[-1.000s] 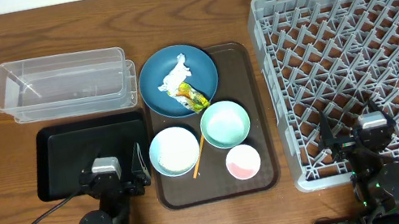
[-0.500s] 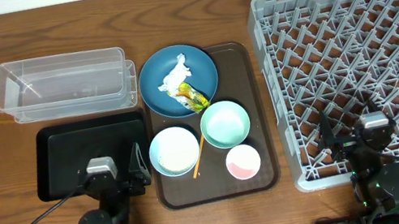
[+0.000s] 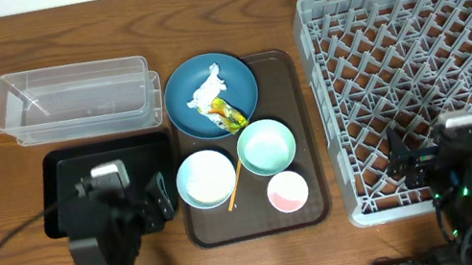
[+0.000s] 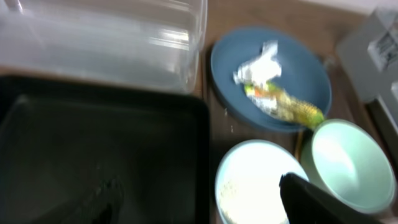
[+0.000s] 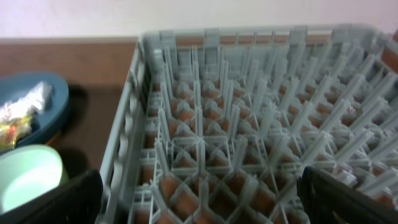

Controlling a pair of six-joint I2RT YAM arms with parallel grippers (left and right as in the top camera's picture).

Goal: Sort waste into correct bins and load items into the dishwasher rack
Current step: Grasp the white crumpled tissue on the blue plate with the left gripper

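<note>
In the overhead view a dark-blue plate (image 3: 210, 95) holds a crumpled white napkin (image 3: 209, 88) and a yellow-green wrapper (image 3: 231, 114). Below it are a white-blue bowl (image 3: 205, 178), a mint-green bowl (image 3: 266, 146), a pink cup (image 3: 286, 191) and a thin wooden stick (image 3: 234, 183). The clear tub (image 3: 75, 100) and black tray (image 3: 63, 173) lie left. The grey rack (image 3: 420, 71) is right. My left gripper (image 4: 205, 205) is open and empty over the black tray's right edge, beside the white bowl with rice grains (image 4: 230, 193). My right gripper (image 5: 202, 205) is open and empty above the rack's front left.
The dishes sit on a brown serving tray (image 3: 299, 121) between the bins and the rack. The left arm (image 3: 108, 233) covers the black tray's near part. The right arm (image 3: 464, 180) stands at the rack's front edge. The table is brown wood.
Both arms have lifted from their low rest pose. The left arm has stayed over the black tray and the right arm has shifted slightly right over the rack. No object has moved.
</note>
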